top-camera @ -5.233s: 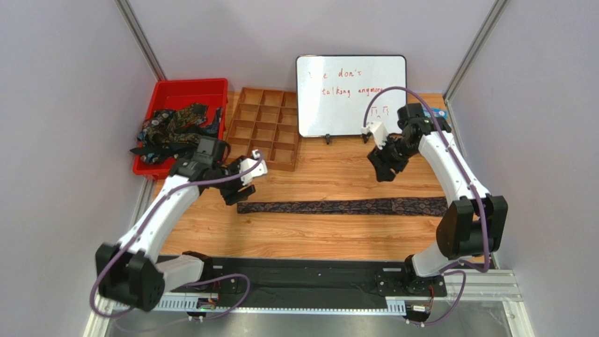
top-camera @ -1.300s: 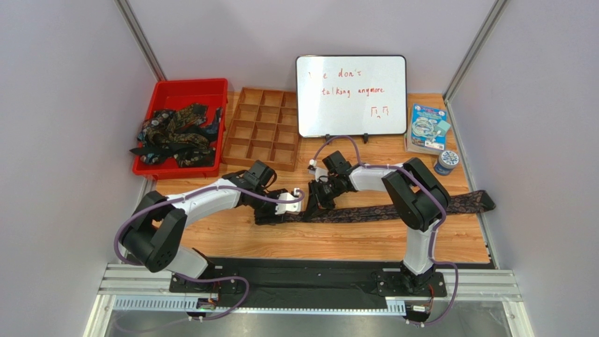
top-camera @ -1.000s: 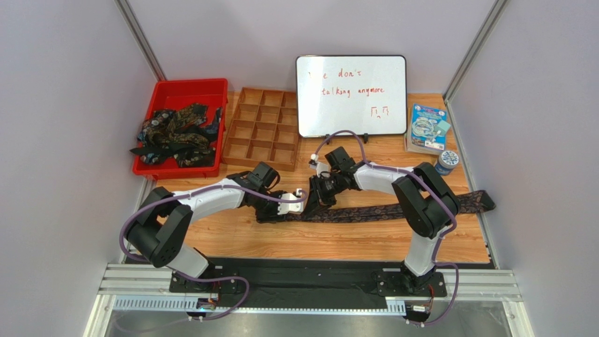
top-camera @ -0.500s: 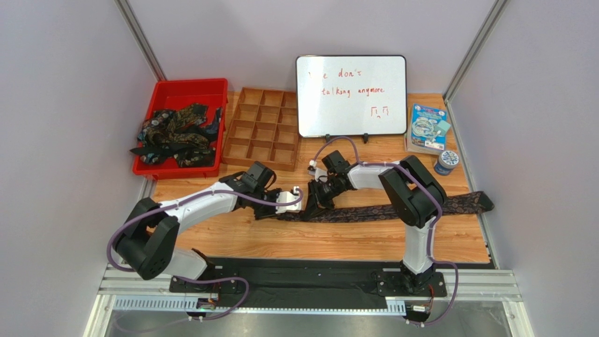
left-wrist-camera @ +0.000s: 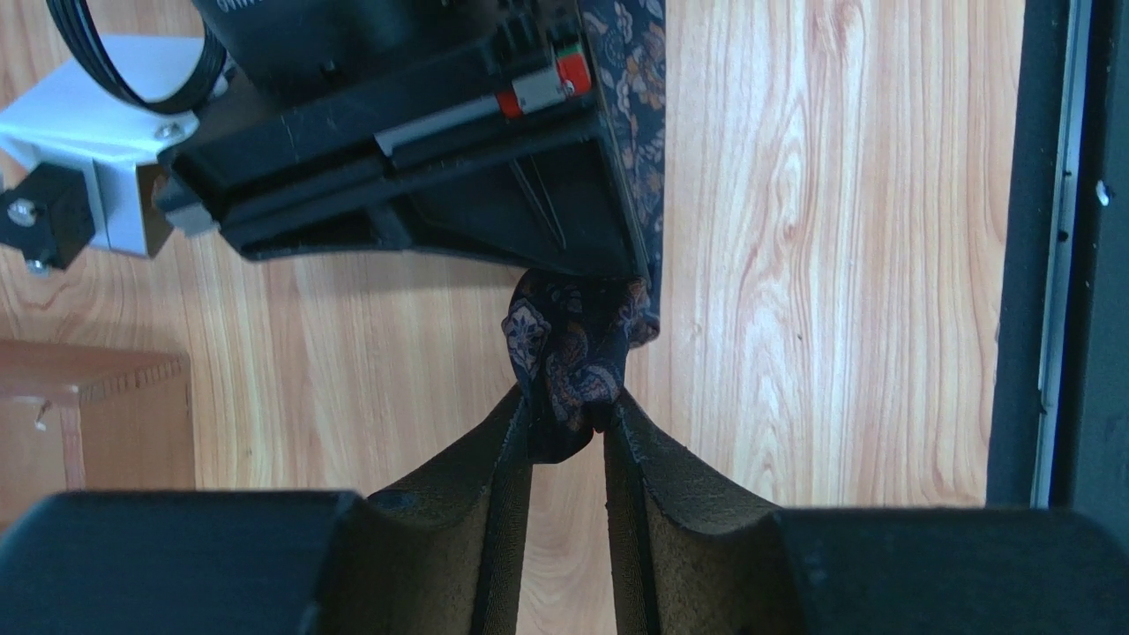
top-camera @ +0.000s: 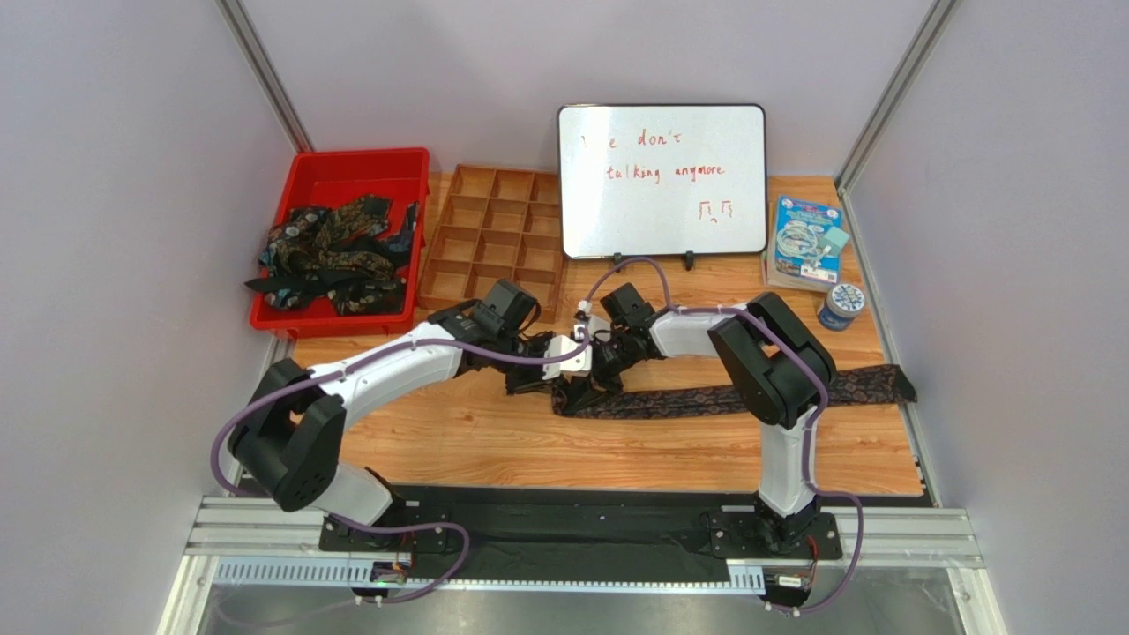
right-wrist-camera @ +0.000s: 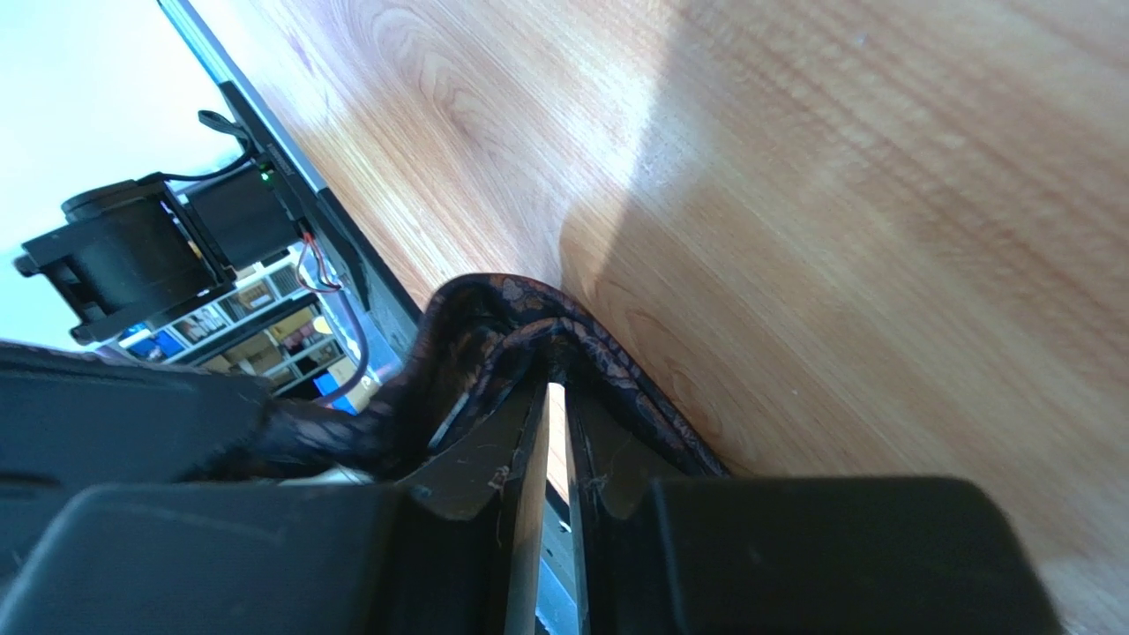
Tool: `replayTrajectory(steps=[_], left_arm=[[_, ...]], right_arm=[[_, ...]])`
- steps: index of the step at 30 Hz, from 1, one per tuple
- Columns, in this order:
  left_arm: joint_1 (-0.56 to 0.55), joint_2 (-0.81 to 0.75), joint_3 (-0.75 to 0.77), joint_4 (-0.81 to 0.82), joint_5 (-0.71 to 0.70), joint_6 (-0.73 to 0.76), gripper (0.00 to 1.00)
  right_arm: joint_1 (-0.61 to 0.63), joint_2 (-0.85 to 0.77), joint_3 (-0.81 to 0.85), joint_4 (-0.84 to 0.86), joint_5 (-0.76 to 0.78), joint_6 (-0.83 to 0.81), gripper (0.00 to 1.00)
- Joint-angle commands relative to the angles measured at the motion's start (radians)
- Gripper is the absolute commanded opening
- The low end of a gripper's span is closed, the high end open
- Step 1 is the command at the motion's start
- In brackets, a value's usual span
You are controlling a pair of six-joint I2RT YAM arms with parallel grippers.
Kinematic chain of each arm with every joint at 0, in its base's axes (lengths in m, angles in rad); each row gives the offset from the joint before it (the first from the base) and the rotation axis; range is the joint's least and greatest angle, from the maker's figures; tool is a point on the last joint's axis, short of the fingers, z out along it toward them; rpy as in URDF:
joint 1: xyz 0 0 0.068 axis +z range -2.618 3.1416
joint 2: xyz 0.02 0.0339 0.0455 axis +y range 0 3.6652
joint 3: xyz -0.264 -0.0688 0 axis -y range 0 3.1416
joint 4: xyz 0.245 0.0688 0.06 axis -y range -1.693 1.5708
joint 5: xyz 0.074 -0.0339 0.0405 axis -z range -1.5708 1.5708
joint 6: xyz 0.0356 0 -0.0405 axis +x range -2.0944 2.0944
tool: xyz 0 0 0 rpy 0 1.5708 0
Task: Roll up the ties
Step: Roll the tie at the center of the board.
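- Spilling over the left rim of a red bin (top-camera: 347, 159) at far left: spare ties (top-camera: 331, 245), a tangled heap, dark with pale print
- Wooden divider tray (top-camera: 497, 238): just right of the bin, well apart from the work
- Left gripper (left-wrist-camera: 567, 426): fingers pinched onto the coil, taken from its left side
- Coil (left-wrist-camera: 573, 347): small loose wad of fabric at mid-table, between the two grippers, in front of the whiteboard (top-camera: 663, 179)
- Right gripper (right-wrist-camera: 554, 397): fingers drawn almost together, fabric looped over their tips; whether a layer is nipped between them cannot be told
- Tie (top-camera: 742, 394): unrolled length lying flat on the table (top-camera: 530, 450), running right from the coil to the table's right edge
- Handling, as judged: light, limp, likely slick; the coil would slacken if released; best held across the coil's flat sides, free length kept straight
- Appearance: long, narrow, black-brown, with small mottled paisley figures in tan and blue
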Motion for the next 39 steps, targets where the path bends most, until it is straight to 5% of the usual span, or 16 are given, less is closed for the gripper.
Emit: replayTrajectory(steps=[1,13,25,35,39], left_arm=[[-0.015,0.050,0.071,-0.015,0.047,-0.004,0.31],[-0.034,0.029,0.053,-0.043,0.026,0.028,0.33],[-0.066,0.023,0.046,-0.069,-0.022,0.060,0.37],[-0.117,0.147,0.112,-0.060,-0.068,0.030,0.39],[-0.124,0.182,0.149,-0.064,-0.092,0.014,0.40]], right_arm=[[-0.014,-0.052,0.031,0.008,-0.031,0.029,0.18],[-0.134,-0.234,-0.005,-0.289,-0.058,-0.186,0.27],[-0.116,-0.142,-0.051,-0.122,-0.086,-0.074,0.31],[-0.251,-0.257,-0.067,-0.330,-0.130,-0.255,0.42],[-0.232,-0.287,-0.094,-0.252,-0.147,-0.188,0.51]])
